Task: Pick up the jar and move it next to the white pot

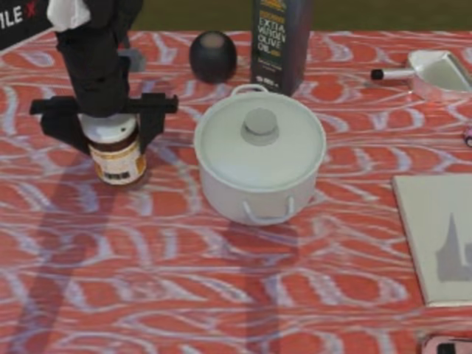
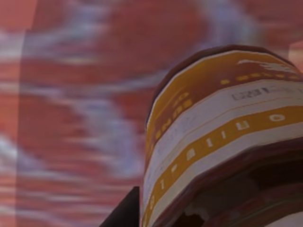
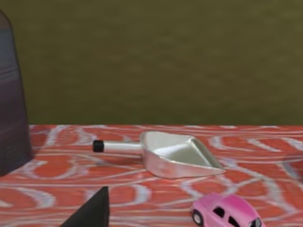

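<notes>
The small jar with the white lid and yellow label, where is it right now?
In the top view the small white-lidded jar sits at the table's left, between the left gripper's fingers, left of the large white pot with a gap between them.

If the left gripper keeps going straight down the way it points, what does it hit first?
The left gripper points down over the jar, its fingers at the white lid, so the jar comes first, then the tablecloth beneath. Whether the jar is lifted is unclear.

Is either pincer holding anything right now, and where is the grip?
The left pincer grips the jar at its white lid, jar standing left of the pot. The right holds nothing visible.
</notes>
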You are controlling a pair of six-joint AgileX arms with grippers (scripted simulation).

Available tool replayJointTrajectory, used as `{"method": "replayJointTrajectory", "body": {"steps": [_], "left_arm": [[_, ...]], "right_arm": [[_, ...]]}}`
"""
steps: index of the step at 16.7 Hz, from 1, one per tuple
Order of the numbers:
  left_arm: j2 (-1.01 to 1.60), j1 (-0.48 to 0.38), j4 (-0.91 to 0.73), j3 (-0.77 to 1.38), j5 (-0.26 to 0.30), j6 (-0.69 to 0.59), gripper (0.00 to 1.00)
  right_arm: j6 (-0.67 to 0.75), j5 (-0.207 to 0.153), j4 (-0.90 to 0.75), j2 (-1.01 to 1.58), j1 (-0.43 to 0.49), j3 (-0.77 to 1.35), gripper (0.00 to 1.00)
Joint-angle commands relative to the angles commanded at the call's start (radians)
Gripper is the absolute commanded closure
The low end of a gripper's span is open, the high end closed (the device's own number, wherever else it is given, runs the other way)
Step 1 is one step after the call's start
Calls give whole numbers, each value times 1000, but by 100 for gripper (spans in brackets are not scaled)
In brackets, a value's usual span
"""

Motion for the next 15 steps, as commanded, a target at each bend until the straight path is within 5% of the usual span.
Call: {"method": "replayJointTrajectory", "body": {"steps": [7, 15], "left_arm": [[17, 0, 77, -57, 2, -1, 100], [17, 0, 77, -57, 2, -1, 40]], "right_arm": [[0, 0, 0, 0, 0, 0, 0], [0, 0, 0, 0, 0, 0, 0]]}}
